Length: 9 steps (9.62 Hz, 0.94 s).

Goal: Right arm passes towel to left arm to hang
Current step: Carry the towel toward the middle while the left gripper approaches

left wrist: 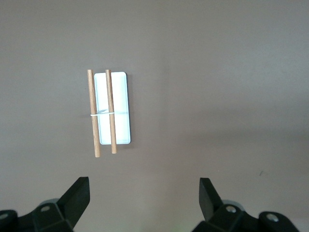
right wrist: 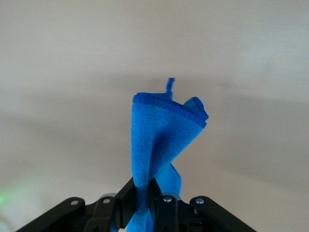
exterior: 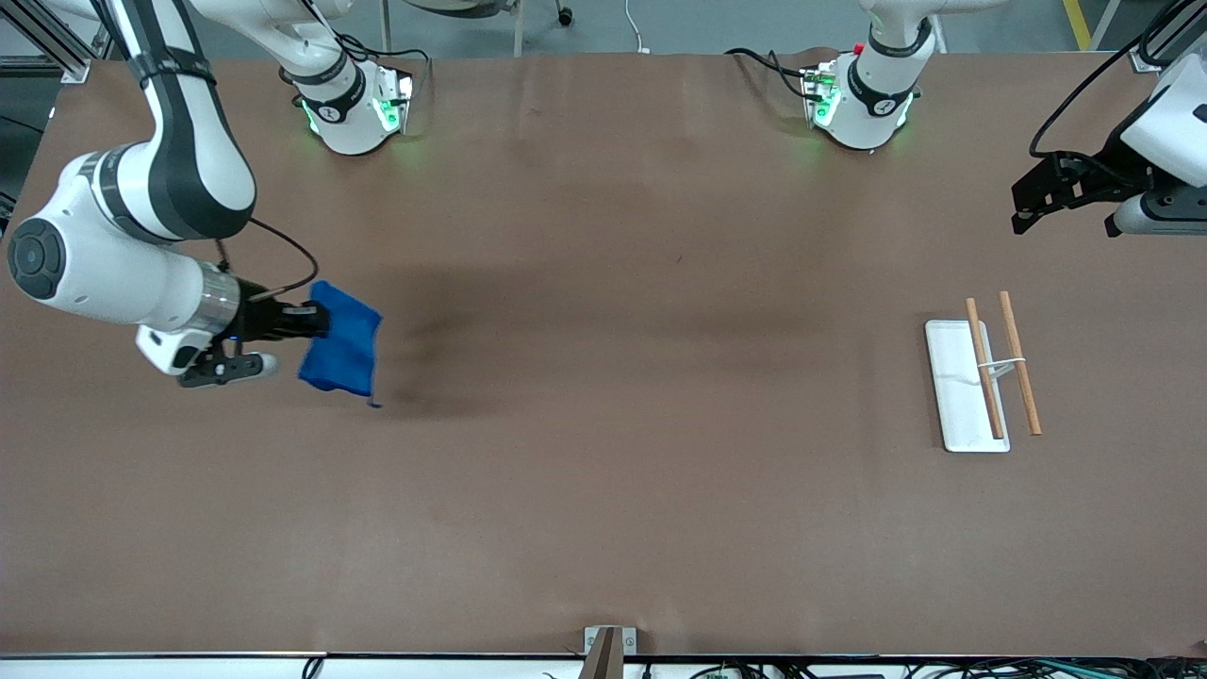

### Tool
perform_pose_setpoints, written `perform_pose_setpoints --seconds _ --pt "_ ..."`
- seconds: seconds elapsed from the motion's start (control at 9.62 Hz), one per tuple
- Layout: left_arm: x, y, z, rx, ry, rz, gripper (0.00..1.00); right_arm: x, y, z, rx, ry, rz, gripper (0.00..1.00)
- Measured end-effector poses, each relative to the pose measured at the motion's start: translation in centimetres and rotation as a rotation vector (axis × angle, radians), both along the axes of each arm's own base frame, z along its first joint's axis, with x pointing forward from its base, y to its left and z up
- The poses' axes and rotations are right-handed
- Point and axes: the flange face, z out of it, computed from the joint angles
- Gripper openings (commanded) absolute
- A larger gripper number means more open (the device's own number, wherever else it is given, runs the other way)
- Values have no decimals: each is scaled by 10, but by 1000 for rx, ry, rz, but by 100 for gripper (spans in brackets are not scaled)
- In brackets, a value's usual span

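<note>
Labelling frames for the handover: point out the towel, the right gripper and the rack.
towel (exterior: 341, 351): front view, middle of the hanging cloth.
right gripper (exterior: 316, 321): front view, jaws shut on the towel.
rack (exterior: 954, 377): front view, bare white base.

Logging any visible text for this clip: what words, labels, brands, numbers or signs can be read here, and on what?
None can be read.
Round marks on the right arm's base and the left arm's base: too small to read.
The towel in the right hand, the rack with its wooden rods, and the left hand: no writing shows.
</note>
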Motion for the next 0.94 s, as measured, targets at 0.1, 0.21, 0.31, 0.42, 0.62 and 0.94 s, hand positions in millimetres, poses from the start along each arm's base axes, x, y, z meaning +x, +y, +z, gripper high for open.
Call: perform_pose_setpoints --seconds 0.1,0.21,0.31,0.42,0.62,0.94 --pt "0 0 0 0 0 0 100 -1 31 9 109 -9 -20 0" --pt "0 -2 0 -18 2 -2 100 -3 62 18 212 -17 -43 0" --pt "0 -8 -1 -76 10 -4 100 -8 96 24 308 -22 -62 0" --pt "2 -14 -5 -152 28 -6 100 -15 127 31 395 -18 -82 0" --pt "24 -30 -39 -326 84 2 100 -30 184 43 553 -20 -151 0" --pt "70 -61 -121 -689 244 67 100 -53 237 55 759 62 -277 0"
